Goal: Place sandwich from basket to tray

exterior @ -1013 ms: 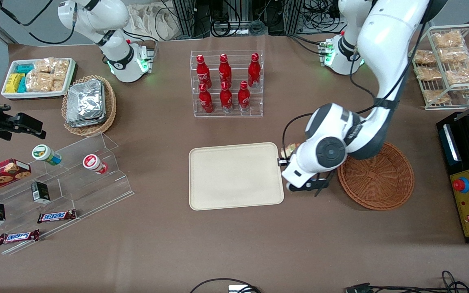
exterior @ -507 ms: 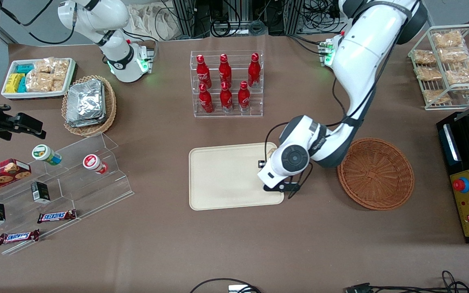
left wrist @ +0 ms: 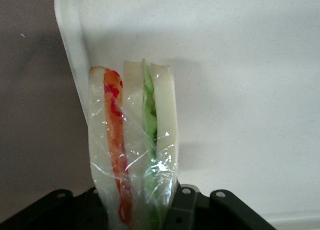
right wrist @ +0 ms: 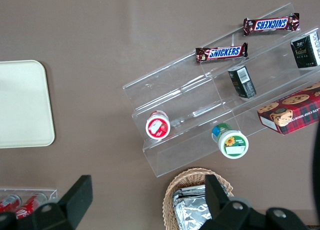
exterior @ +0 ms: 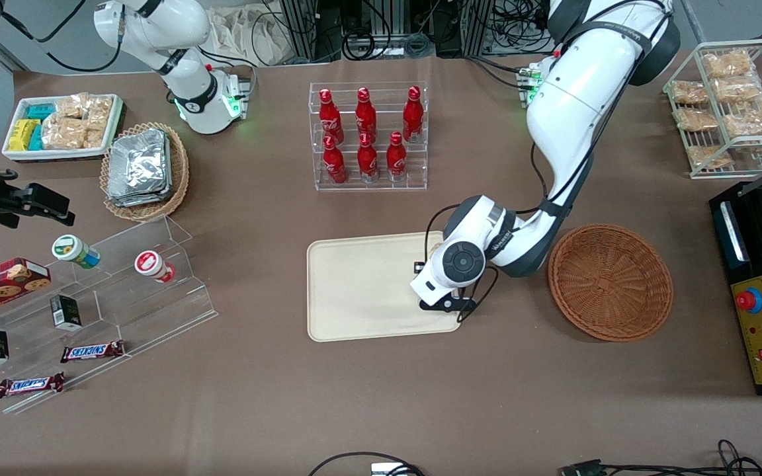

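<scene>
Pincer (left wrist: 142, 217) over the cream rectangular tray (exterior: 361, 291), pinching the plastic-wrapped triangular white-bread sandwich (left wrist: 134, 150).
Sandwich hangs just inside the tray's edge nearest the round reddish-brown wicker basket (exterior: 610, 282); contact with tray unclear.

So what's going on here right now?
The left arm's tool is shut on the wrapped sandwich and hangs over the tray, at the end nearest the basket. The wrist view shows the sandwich over the tray, just inside its edge. The basket looks empty. The sandwich is not yet released, so setting it down on the tray is what remains.
</scene>
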